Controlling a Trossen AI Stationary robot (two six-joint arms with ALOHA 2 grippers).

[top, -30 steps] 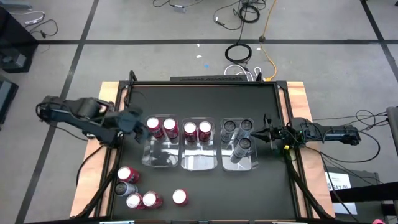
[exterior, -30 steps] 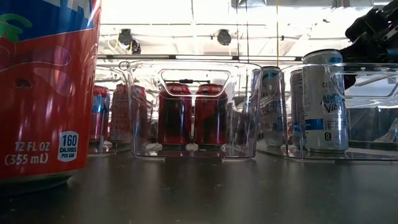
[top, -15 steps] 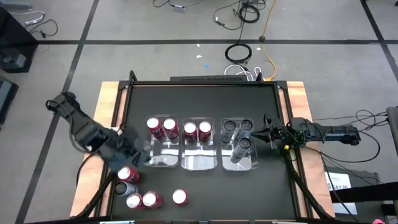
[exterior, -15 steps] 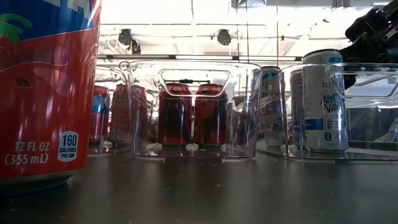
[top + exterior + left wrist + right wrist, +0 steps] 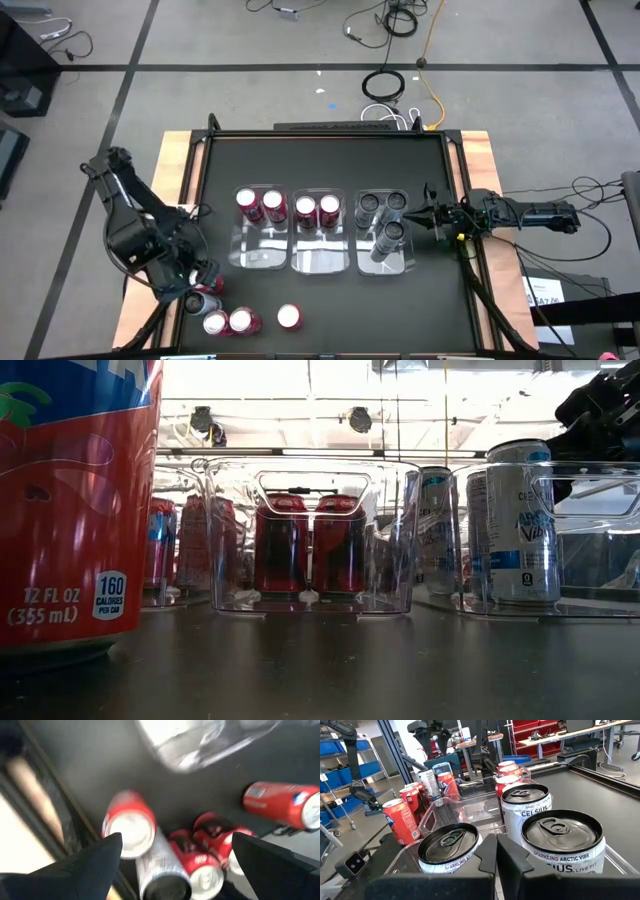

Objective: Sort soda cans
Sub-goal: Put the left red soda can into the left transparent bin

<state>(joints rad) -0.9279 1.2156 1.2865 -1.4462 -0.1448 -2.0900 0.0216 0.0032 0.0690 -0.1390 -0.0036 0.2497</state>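
Note:
Five soda cans stand loose near the table's near left corner: red ones (image 5: 289,317) (image 5: 243,321) and a silver one (image 5: 200,303) among them. Three clear bins hold the others: two red cans (image 5: 259,204) in the left bin, two red (image 5: 317,209) in the middle, three grey cans (image 5: 385,215) in the right. My left gripper (image 5: 197,277) hangs open above the loose cluster; in its wrist view the gripper (image 5: 175,865) straddles a red can (image 5: 130,822) and a silver can (image 5: 160,875) without touching. My right gripper (image 5: 428,213) waits shut beside the right bin.
The bins (image 5: 318,258) sit side by side mid-table, the near halves of the left and middle ones bare of cans. A raised black frame (image 5: 205,150) borders the table. Bare dark tabletop lies beyond the bins and at the near right. One red can (image 5: 80,500) looms close in the low view.
My left gripper has drawn away from the left bin and swung toward the table's near left corner, ending above the loose cans. The cans and bins have stayed put. The right arm has kept still.

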